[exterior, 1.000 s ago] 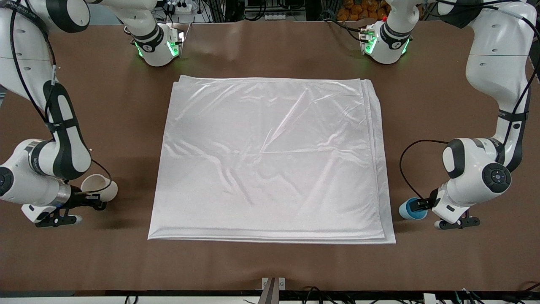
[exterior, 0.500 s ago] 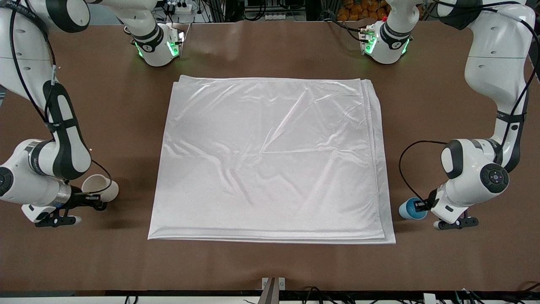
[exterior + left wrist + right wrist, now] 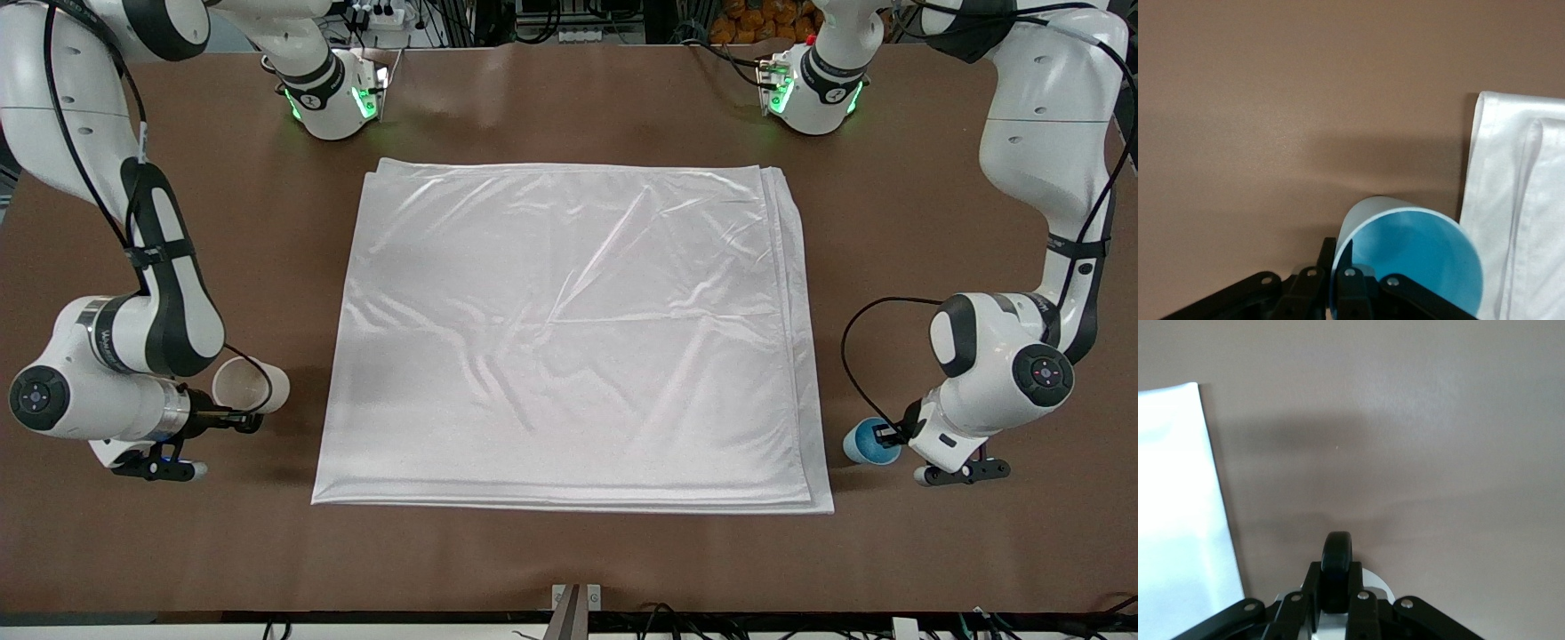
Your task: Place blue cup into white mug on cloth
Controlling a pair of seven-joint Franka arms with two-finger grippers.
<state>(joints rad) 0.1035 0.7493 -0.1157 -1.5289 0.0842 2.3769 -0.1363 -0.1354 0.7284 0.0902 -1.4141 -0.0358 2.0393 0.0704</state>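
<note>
The white cloth [image 3: 569,338] lies flat in the middle of the brown table. My right gripper [image 3: 233,416] is shut on the black handle [image 3: 1337,567] of the white mug [image 3: 252,384]. It holds the mug tilted low over the bare table, beside the cloth's edge toward the right arm's end. My left gripper [image 3: 889,433] is shut on the wall of the blue cup [image 3: 867,442], one finger inside the cup and one outside. The cup [image 3: 1418,257] is tilted low over the table, beside the cloth's layered edge [image 3: 1518,200] toward the left arm's end.
Both arm bases with green lights [image 3: 333,98] [image 3: 805,89] stand along the table's edge farthest from the front camera. A black cable [image 3: 853,356] loops over the table near the left arm's wrist. Bare brown table surrounds the cloth.
My right arm has moved the mug toward the cloth, from a little off the cloth's edge to closer beside it. My left arm and the blue cup have barely moved.
</note>
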